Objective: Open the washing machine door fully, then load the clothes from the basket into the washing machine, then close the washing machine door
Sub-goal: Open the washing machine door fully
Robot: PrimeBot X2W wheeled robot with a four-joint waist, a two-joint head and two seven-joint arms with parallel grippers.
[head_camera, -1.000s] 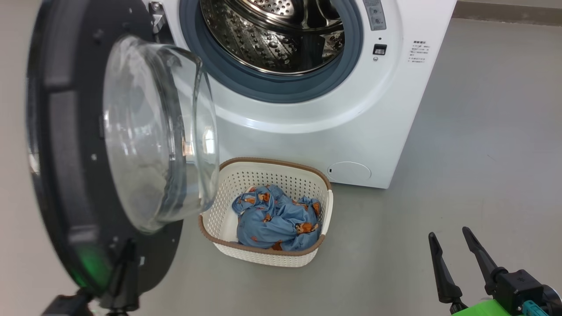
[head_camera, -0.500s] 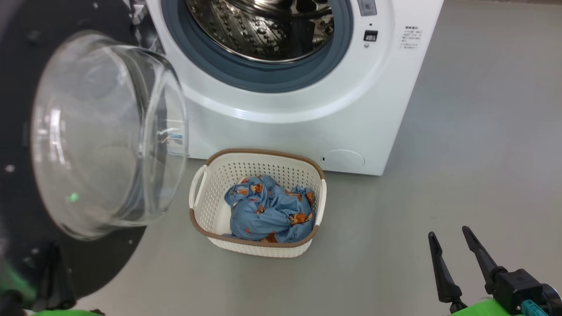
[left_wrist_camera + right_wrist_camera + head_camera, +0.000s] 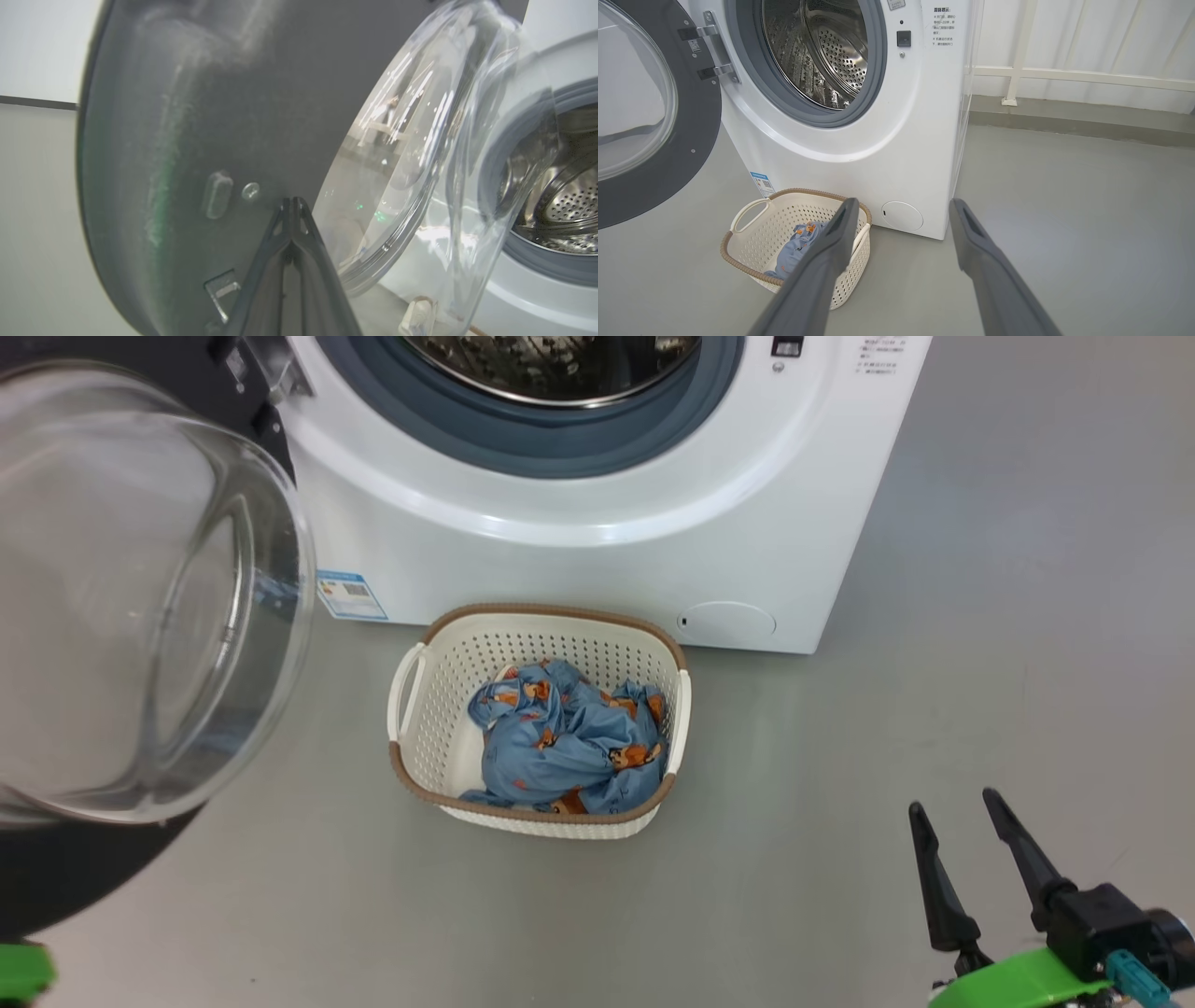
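The washing machine [image 3: 579,569] stands open, its steel drum [image 3: 817,56] bare. The washing machine door [image 3: 121,597] hangs swung out to the left, glass bowl facing me, black rim [image 3: 691,140] around it. My left gripper [image 3: 292,203] is shut, empty, with its tips close against the door's dark inner face [image 3: 210,116] beside the glass; whether they touch I cannot tell. The basket [image 3: 429,728] sits on the floor before the machine with the clothes [image 3: 560,747] bundled inside. My right gripper [image 3: 952,803] is open and empty, low and right of the basket [image 3: 752,233].
A blue energy sticker [image 3: 350,595] and a round cap [image 3: 726,619] mark the machine's lower front. Grey floor [image 3: 1027,616] stretches to the right. A white railing and wall [image 3: 1064,74] run behind the machine's right side.
The door has swung further out to the left. The head camera has shifted, so the machine and basket sit higher in the picture. The right gripper has stayed put and open.
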